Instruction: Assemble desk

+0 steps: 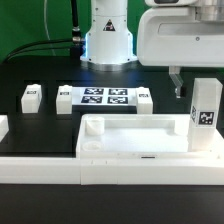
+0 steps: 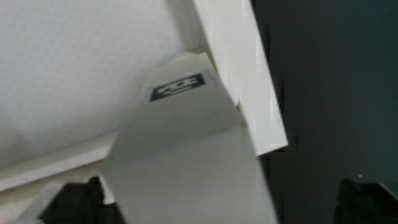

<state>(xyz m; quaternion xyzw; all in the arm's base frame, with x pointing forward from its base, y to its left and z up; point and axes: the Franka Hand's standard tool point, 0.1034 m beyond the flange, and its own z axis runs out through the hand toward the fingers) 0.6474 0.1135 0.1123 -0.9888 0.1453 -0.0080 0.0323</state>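
Observation:
The white tray-like tabletop (image 1: 135, 135) lies at the front middle of the table. One white tagged leg (image 1: 205, 110) stands upright at its right end in the exterior view. My gripper (image 1: 190, 90) hangs open at that leg's top, with one dark finger (image 1: 178, 85) showing just left of it. In the wrist view the leg (image 2: 187, 170) runs between my two spread fingertips (image 2: 71, 203), with a gap to each, and a small tag (image 2: 178, 86) shows on it. Three loose legs (image 1: 30, 97) (image 1: 65, 97) (image 1: 144, 98) lie at the back.
The marker board (image 1: 105, 97) lies between the loose legs at the back. A low white border rail (image 1: 40, 165) runs along the front, with another piece (image 1: 3, 125) at the exterior view's left. The robot base (image 1: 108, 40) stands behind.

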